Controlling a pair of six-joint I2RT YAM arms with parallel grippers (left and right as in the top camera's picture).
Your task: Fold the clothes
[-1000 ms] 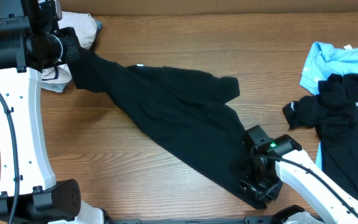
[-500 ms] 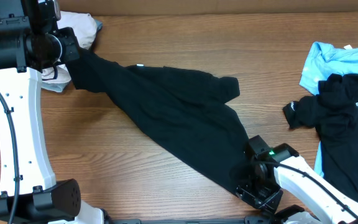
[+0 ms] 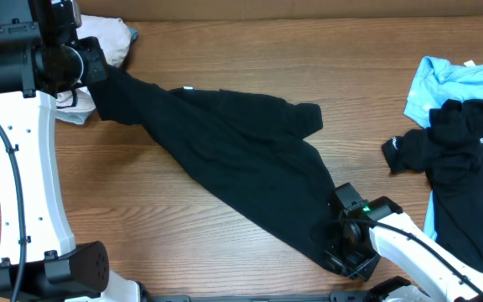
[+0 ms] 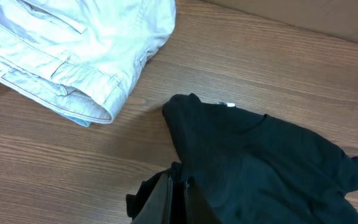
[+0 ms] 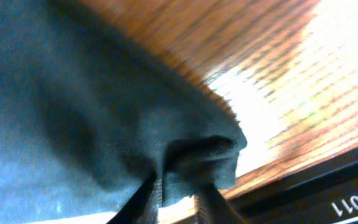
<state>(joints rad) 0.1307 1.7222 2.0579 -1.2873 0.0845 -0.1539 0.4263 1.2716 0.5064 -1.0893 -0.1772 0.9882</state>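
Observation:
A plain black T-shirt [image 3: 225, 143] lies stretched slantwise across the wooden table, from far left to near right. My left gripper [image 3: 99, 74] is shut on its far-left end; in the left wrist view the fingers [image 4: 178, 183] pinch black cloth [image 4: 260, 162], and the white neck label [image 4: 230, 105] shows. My right gripper [image 3: 342, 247] sits at the near-right end by the table's front edge. In the right wrist view its fingertips [image 5: 178, 190] close on a bunched fold of the black cloth [image 5: 73, 93].
Folded beige shorts [image 4: 73, 50] lie at the far left corner [image 3: 111, 35]. At the right edge a light blue shirt [image 3: 451, 80] lies under a white-lettered black shirt [image 3: 459, 151]. The table's front edge [image 5: 303, 180] runs just beside my right gripper.
My right gripper has shifted a little toward the front edge, and its jaws have come together on the shirt's end. The left arm and the shirt's far end have not moved.

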